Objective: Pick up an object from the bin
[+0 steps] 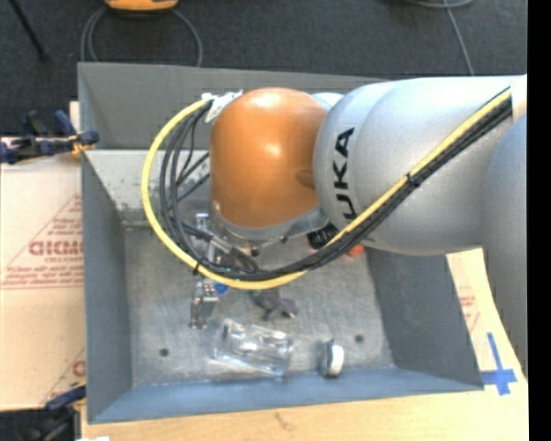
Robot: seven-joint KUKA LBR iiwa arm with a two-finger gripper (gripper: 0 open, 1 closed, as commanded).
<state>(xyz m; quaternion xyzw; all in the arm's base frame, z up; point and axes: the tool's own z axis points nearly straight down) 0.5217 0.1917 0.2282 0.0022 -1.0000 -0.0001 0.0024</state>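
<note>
Clear plastic packet (253,348) lengthwise left-right, beside gripper (202,312)

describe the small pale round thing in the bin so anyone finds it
In the grey metal bin, look along the floor by the near wall, at the view's bottom. Right of the crumpled clear plastic packet lies a small roundish thing. It is compact, opaque and pale; the packet is see-through, the piece farther in dark.

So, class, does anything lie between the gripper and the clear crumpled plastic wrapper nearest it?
Nothing visible does. The gripper is just up-left of the clear crumpled plastic wrapper, bare grey bin floor between. A small dark piece and a grey-white round knob lie aside, to its right.
</note>
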